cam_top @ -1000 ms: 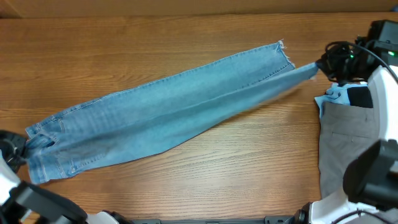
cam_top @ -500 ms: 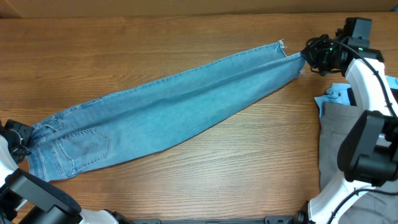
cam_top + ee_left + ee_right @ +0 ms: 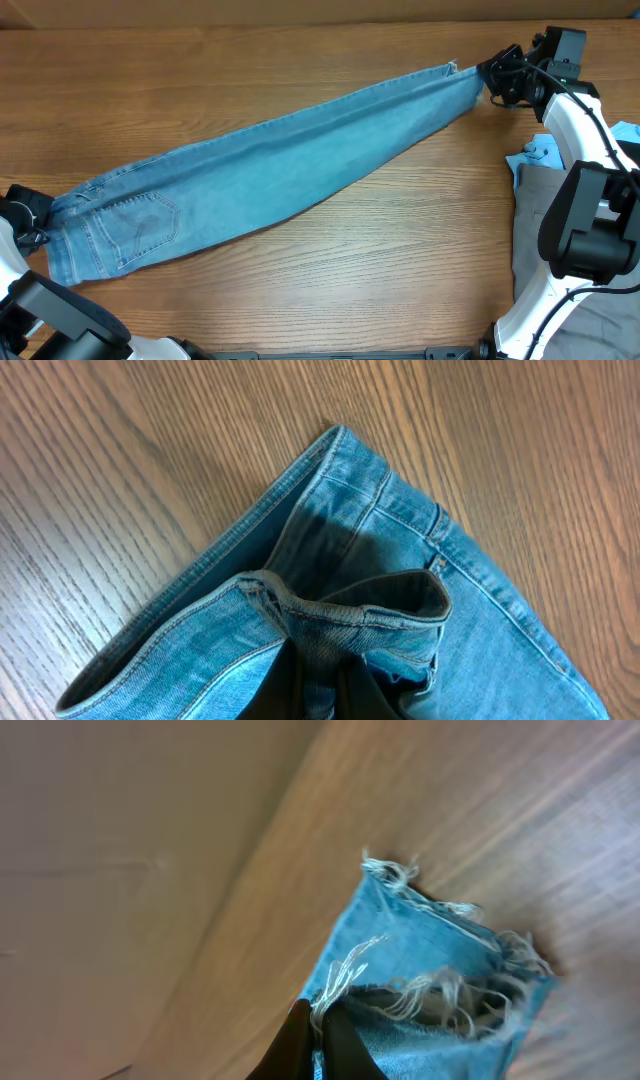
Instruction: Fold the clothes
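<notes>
Jeans (image 3: 270,170): stretched straighter than 1 second ago. I see right gripper (image 3: 488,78) pinching hem, left gripper (image 3: 32,218) clamping waistband.

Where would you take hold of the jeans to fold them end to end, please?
Grip the frayed hems of the jeans, coming in from the far right along their length. They are stretched into one long strip, so that end is a thin free edge. The right end effector is shut there; the left end effector pinches the waistband.
</notes>
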